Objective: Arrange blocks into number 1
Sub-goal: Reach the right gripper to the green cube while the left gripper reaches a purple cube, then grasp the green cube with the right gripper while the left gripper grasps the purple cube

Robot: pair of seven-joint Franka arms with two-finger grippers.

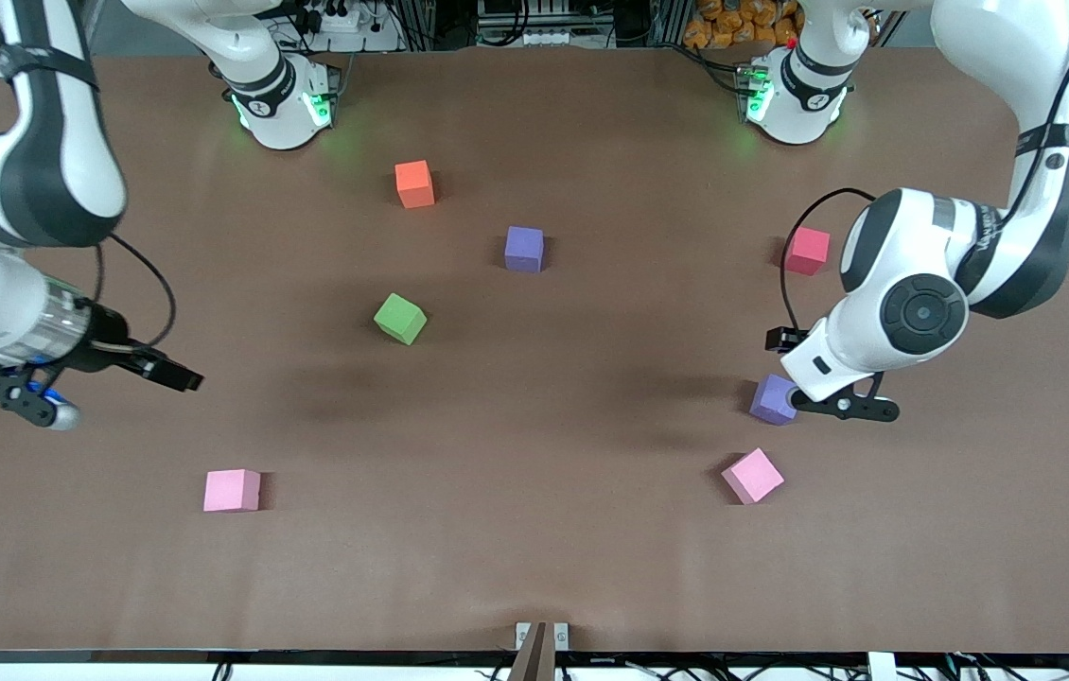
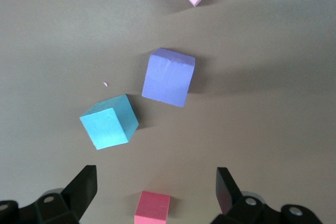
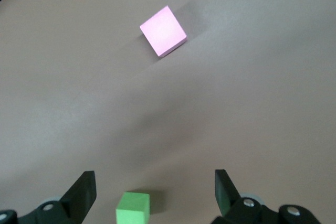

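With the fingers of the left gripper [image 2: 155,192] spread apart and empty over the purple block [image 2: 168,77], the adjacent light-blue cube [image 2: 109,122] could be struck on descent, while the right gripper [image 3: 155,192], likewise spread apart, is moving over the counter [image 1: 534,567].

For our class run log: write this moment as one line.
left gripper: open, empty, over purple block | right gripper: open, empty, moving | blocks: scattered, none placed

Pretty plain setup: a wide table with a matte brown top [image 1: 534,567] fills the view. Up top there's a dark metal rack with cables [image 1: 459,19] and some orange bags [image 1: 733,24].
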